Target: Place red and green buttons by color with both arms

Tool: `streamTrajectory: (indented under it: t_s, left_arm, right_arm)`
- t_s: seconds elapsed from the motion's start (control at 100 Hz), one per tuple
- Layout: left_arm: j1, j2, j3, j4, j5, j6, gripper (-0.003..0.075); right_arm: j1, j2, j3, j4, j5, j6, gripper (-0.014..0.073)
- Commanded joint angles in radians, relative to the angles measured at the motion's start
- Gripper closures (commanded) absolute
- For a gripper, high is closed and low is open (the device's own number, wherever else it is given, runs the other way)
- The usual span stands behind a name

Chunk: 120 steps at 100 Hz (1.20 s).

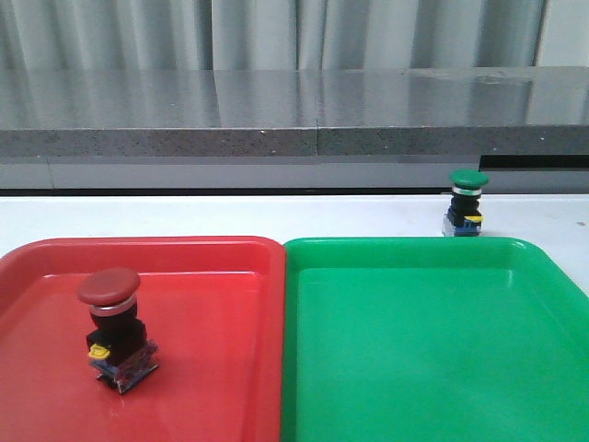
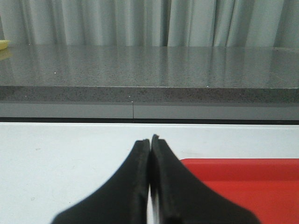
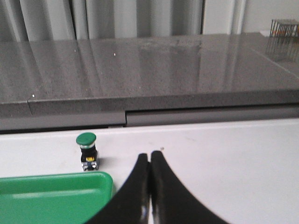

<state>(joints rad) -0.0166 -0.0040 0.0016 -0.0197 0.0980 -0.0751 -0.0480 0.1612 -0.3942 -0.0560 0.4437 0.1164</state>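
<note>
Left gripper: jaws pressed together, tips touching, nothing between them, hanging over the white table just beside the near corner of the red tray. Right gripper: jaws also together, nothing held, over bare white table next to the corner of the green tray. Neither gripper shows in the front view. Red button, dark-red mushroom cap, silver collar, black body, yellow tab, bluish base, stands inside the red tray, in its left part, leaning slightly, base on the tray floor. Green button is upright on the white table just behind the far rim of the green tray, toward its right side, not in the tray; whether it touches the rim cannot be told. In the right wrist view the green button sits just past the tray edge, near the gripper but apart from it. The two trays lie side by side, edges touching, red on the left, green on the right. Behind the table: grey speckled counter, with pale curtains behind it.
</note>
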Motion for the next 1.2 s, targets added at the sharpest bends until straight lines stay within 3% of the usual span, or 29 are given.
streamTrajectory:
  t_s: [0.0,0.28,0.47,0.58,0.74,0.82,1.189]
  left_arm:
    - [-0.002,-0.030,0.011,-0.007,-0.073,0.001,0.0741]
    - [-0.002,-0.030,0.011,-0.007,-0.073,0.001,0.0741]
    - [-0.002,-0.030,0.011,-0.007,-0.073,0.001,0.0741]
    - [-0.002,-0.030,0.011,-0.007,-0.073,0.001,0.0741]
    - [-0.002,-0.030,0.011,-0.007,-0.073,0.001,0.0741]
    - [-0.002,-0.030,0.011,-0.007,-0.073,0.001,0.0741]
    - [-0.002,-0.030,0.011,-0.007,-0.073,0.001,0.0741]
  right_arm:
    - [-0.007,0.101,-0.095,-0.010,0.005,0.000,0.0658]
    - [0.016,0.457,-0.293,0.010,0.047,0.000,0.0657]
    - [0.075,0.729,-0.499,0.023,0.174,0.000,0.0628]
    - [0.111,0.893,-0.601,0.029,0.231,0.000,0.0494]
    - [0.158,1.120,-0.744,0.068,0.285,0.000,0.0110]
    - [0.175,1.219,-0.810,0.074,0.314,0.000,0.0010]
    - [0.203,1.627,-1.150,0.115,0.450,0.000,-0.0003]
